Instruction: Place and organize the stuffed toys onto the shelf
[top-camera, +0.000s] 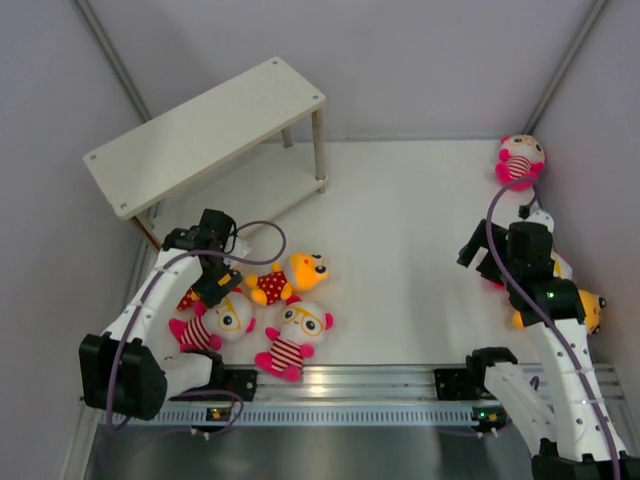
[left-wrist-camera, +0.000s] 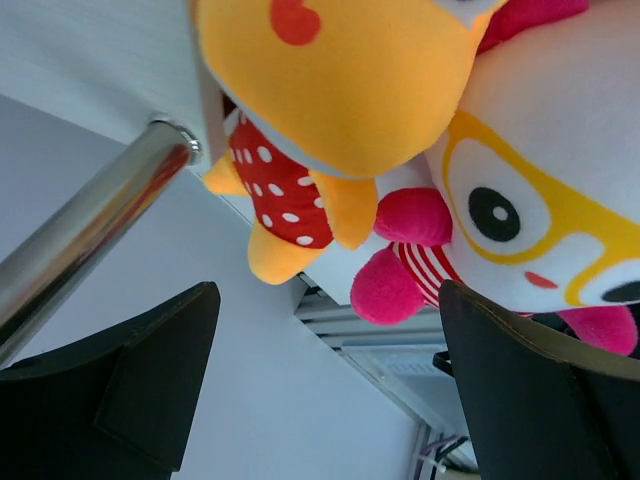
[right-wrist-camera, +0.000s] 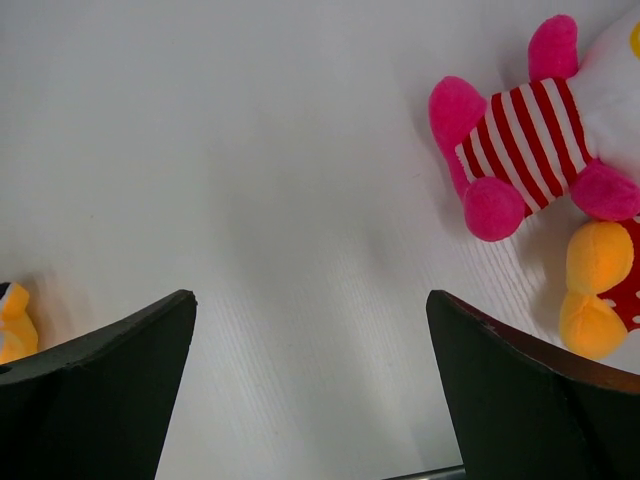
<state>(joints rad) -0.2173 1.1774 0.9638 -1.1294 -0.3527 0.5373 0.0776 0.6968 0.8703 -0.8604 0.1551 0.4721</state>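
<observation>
The shelf (top-camera: 205, 128) stands at the back left, both boards bare. Near the left arm lie an orange toy in a dotted shirt (top-camera: 292, 276), two white-faced striped toys (top-camera: 297, 336) (top-camera: 215, 326) and another dotted toy (top-camera: 190, 298) partly under my left gripper (top-camera: 218, 288). That gripper is open and empty above them. In the left wrist view (left-wrist-camera: 325, 300) an orange toy (left-wrist-camera: 340, 90) and a white-faced toy (left-wrist-camera: 540, 200) lie just beyond the fingers. My right gripper (top-camera: 483, 262) is open over bare table (right-wrist-camera: 310, 300). A striped toy (right-wrist-camera: 525, 130) and an orange toy's feet (right-wrist-camera: 595, 285) lie to its right.
A white-faced toy (top-camera: 520, 158) sits at the far right by the wall. An orange toy (top-camera: 588, 310) lies behind the right arm, partly hidden. A shelf leg (left-wrist-camera: 90, 240) stands close to my left gripper. A metal rail (top-camera: 350, 385) runs along the near edge.
</observation>
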